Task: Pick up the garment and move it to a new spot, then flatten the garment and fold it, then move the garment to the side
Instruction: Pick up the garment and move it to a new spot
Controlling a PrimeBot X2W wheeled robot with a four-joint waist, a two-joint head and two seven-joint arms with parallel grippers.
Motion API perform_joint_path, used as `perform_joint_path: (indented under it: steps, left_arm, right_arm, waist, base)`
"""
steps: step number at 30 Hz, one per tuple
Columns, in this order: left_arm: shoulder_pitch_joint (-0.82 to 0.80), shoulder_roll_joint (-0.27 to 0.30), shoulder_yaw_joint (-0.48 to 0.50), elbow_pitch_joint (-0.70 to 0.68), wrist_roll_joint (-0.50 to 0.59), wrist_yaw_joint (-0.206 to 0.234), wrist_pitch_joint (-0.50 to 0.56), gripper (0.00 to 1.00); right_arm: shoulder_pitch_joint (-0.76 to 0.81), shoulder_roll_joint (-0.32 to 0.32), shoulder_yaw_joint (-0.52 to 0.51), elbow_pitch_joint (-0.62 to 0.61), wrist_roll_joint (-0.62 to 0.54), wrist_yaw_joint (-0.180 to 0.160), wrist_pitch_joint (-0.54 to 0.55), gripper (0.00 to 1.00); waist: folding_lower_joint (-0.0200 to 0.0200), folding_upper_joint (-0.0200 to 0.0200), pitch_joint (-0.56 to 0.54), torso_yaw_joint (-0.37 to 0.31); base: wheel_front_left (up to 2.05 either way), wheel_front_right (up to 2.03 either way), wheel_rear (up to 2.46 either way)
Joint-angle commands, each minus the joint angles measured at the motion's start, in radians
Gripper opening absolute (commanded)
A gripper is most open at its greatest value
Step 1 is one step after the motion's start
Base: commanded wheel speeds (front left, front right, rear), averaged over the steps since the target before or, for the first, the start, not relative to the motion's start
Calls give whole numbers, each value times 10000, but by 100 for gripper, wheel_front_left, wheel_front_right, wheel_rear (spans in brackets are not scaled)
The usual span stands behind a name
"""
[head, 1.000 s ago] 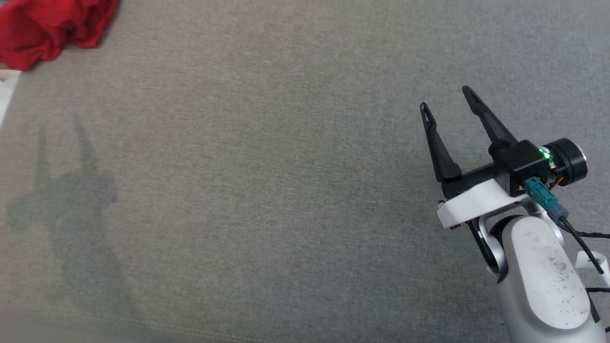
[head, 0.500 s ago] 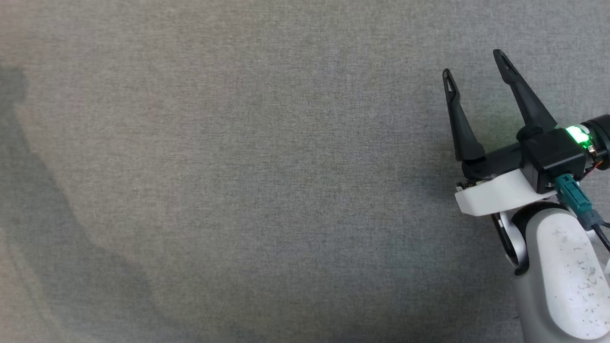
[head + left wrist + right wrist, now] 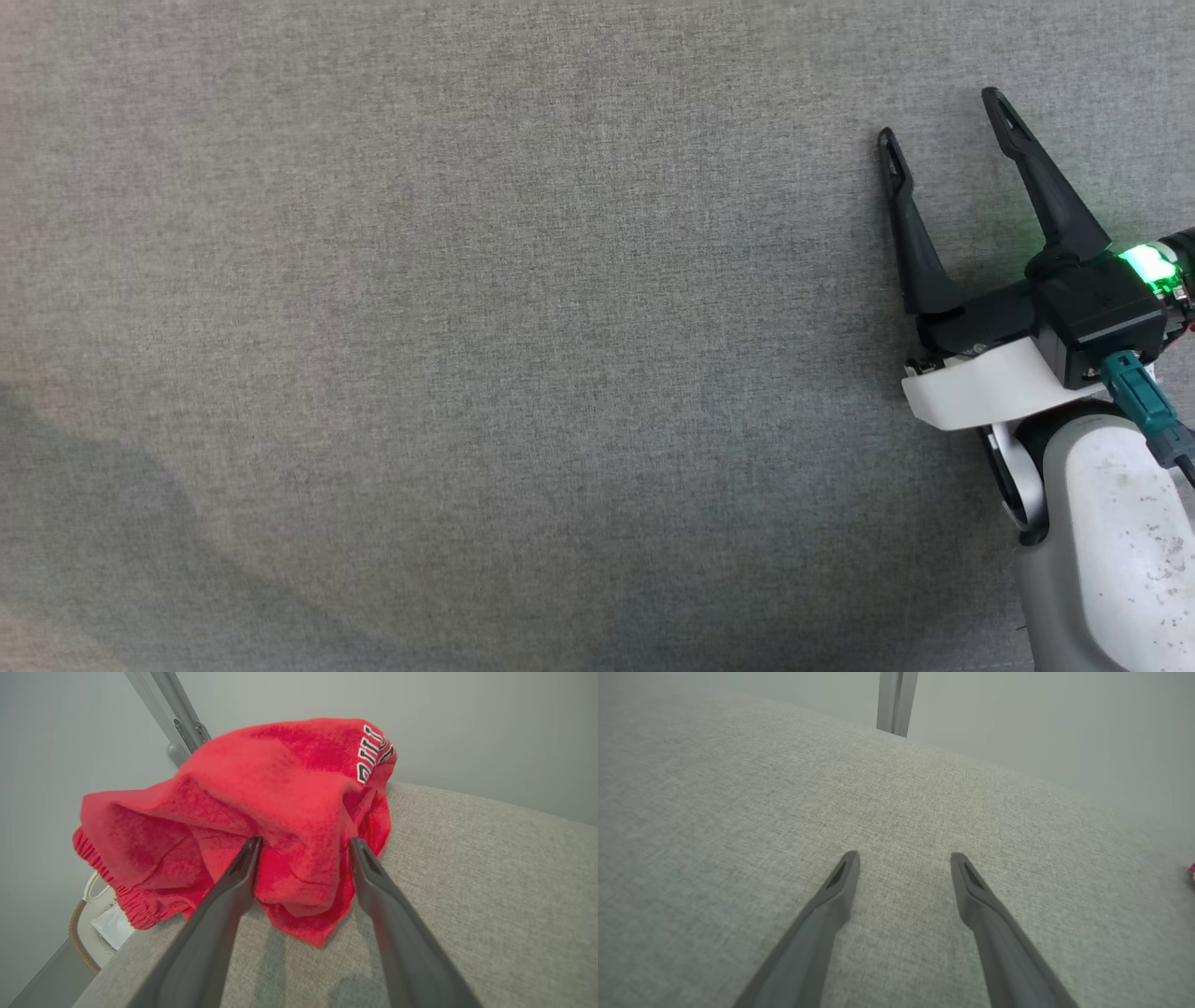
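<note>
The red garment point(image 3: 280, 779) lies crumpled in a heap at one corner of the grey fabric surface point(image 3: 467, 882). Part of it, with an elastic hem, hangs out over the edge of that surface. White letters with dark outlines point(image 3: 373, 753) show on the garment's far side, too folded to read.

The left hand point(image 3: 303, 843) is low over the grey surface with its two dark fingers spread. The fingertips press into the near side of the heap, and a fold of red cloth bulges between them. The fingers are not closed on that fold. Their shadow falls on the grey surface just under the cloth.

The right hand point(image 3: 941, 119) is over a bare stretch of the grey surface, with the fingers point(image 3: 840, 882) spread wide and nothing between them. A green light point(image 3: 1144, 266) glows on its dark wrist block, above the white forearm point(image 3: 1111, 541).

Beyond the far edge of the grey surface stand a pale wall and a metal post point(image 3: 896, 700). Below the corner where the garment sits there is a white object with a brownish hose point(image 3: 96, 905). A broad soft shadow point(image 3: 112, 523) lies on the grey surface well away from the right hand.
</note>
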Motion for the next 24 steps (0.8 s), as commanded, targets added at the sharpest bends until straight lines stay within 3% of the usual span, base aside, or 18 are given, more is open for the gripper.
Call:
perform_joint_path:
  steps: [1, 2, 13, 24]
  left_arm:
    - [-252, 103, 16, 49, -66, 82, -136, 38]
    - [-327, 103, -7, 110, -62, 79, -227, 0]
    - [-432, 302, -329, 553, 98, -201, -929, 0]
    - [-135, 601, -1067, 215, 409, -634, -1224, 0]
  right_arm:
    - [100, -61, -64, -56, -17, -16, 16, 100]
    - [106, -61, -91, -63, -28, -16, 5, 100]
    - [-13, 20, -71, 666, 38, -16, -449, 100]
    - [102, 38, -119, 2385, 692, -16, -1217, 100]
  waist:
    - [-1, -1, 100, -44]
    - [-1, -1, 116, -31]
    - [-1, -1, -564, 77]
    - [-1, -1, -2738, -120]
  base:
    - [0, 0, 0]
    - [0, 0, 0]
    - [0, 0, 0]
    - [0, 0, 0]
